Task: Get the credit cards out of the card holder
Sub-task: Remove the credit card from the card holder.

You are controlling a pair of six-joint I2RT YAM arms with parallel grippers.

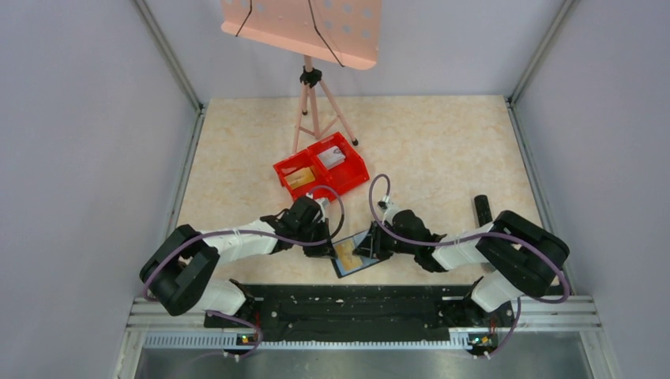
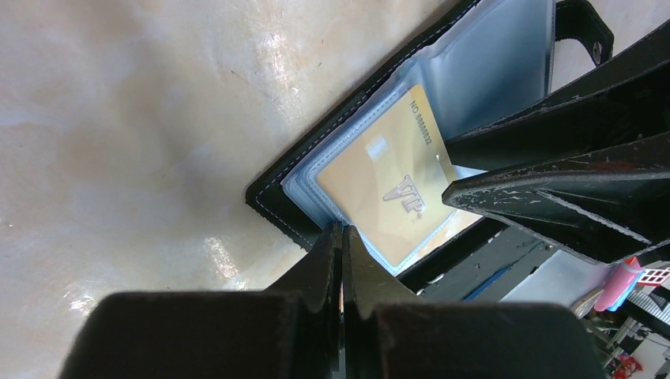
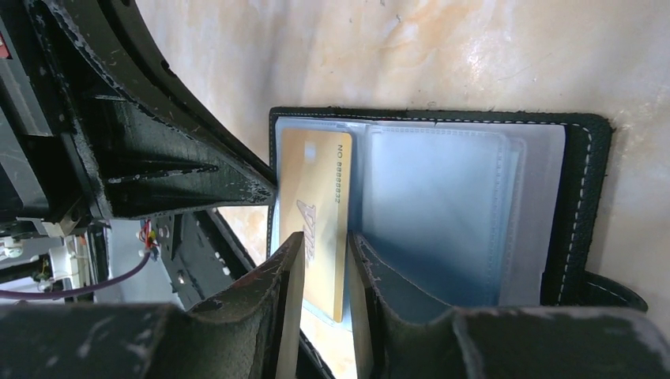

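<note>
While one open card holder (image 1: 359,257) lies on the tabletop (image 1: 442,150) between two tools, its single visible gold credit card (image 3: 316,174) sits in one pocket. The left tool (image 2: 341,234) is pressed together at the holder's edge, and the right tool (image 3: 325,238) is narrowly spread astride the card.

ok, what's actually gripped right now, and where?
Left gripper pinches the card holder at its edge beside the gold card. Right gripper straddles that card's end; grip unclear.
</note>
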